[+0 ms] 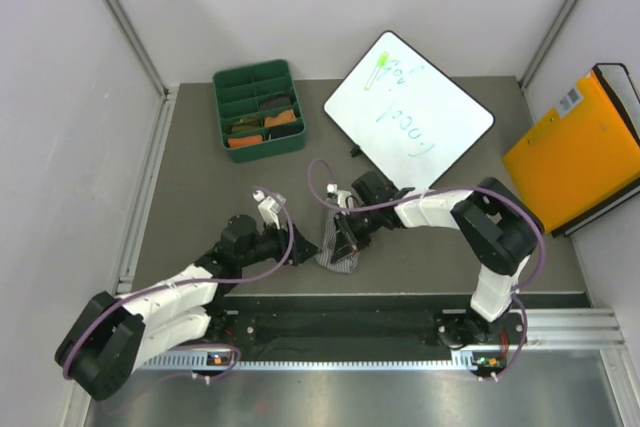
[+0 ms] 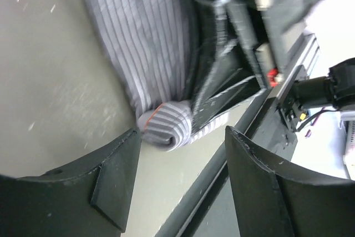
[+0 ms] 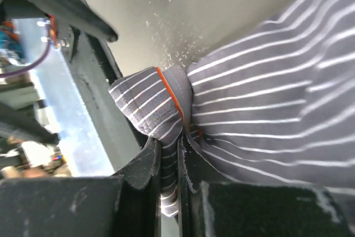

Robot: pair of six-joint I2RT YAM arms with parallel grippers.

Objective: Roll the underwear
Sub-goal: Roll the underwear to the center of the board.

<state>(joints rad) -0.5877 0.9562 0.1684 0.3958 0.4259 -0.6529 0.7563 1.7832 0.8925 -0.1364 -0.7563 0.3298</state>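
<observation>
The grey-white fine-striped underwear [image 1: 338,252] lies on the grey table between my two grippers; it has an orange seam. In the right wrist view the underwear [image 3: 266,104] fills the right part of the frame and my right gripper [image 3: 171,151] is shut on a folded edge of it. In the left wrist view the underwear [image 2: 138,37] has a small rolled end [image 2: 166,123] near the table's front edge, with the right gripper [image 2: 222,54] lying on it. My left gripper [image 2: 180,162] is open and empty just short of that rolled end. The other underwear lies in the green tray.
A green divided tray [image 1: 260,105] holding dark, olive and orange folded cloth stands at the back left. A white board [image 1: 408,112] lies at the back middle, an orange folder [image 1: 580,152] at the right. The black front rail [image 2: 222,192] runs just beside the left gripper.
</observation>
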